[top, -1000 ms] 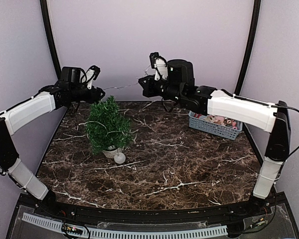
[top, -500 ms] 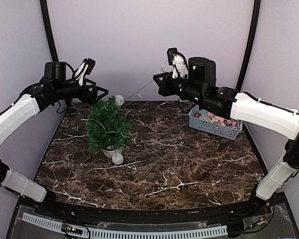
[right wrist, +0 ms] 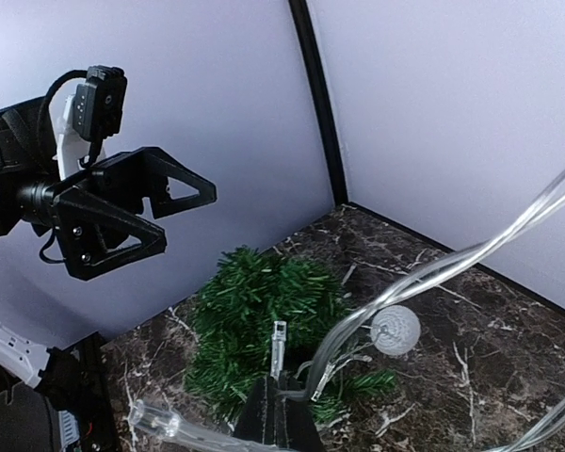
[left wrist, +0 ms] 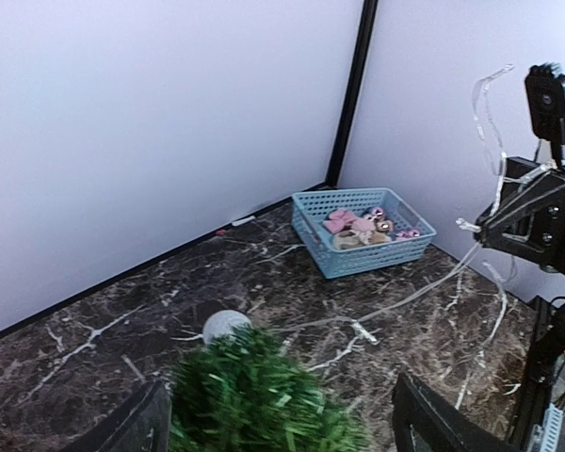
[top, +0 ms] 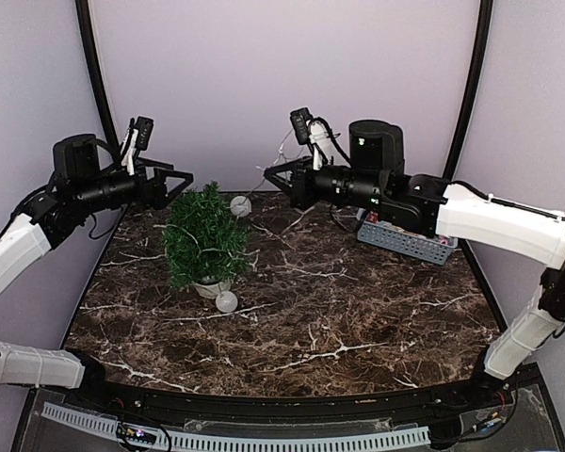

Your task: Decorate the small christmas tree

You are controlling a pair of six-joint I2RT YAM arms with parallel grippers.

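A small christmas tree (top: pixel 204 235) stands on the marble worktop (top: pixel 358 320). Left jaws gape wide and empty beside its top; right jaws, right of it, pinch a light string (right wrist: pixel 452 264). A taut pull may topple the tree. The right wrist view shows that pinch.

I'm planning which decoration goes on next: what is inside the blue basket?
The blue basket holds a small heap of decorations: pink bows and a few little round baubles. Whatever lies underneath is covered, so no full count.
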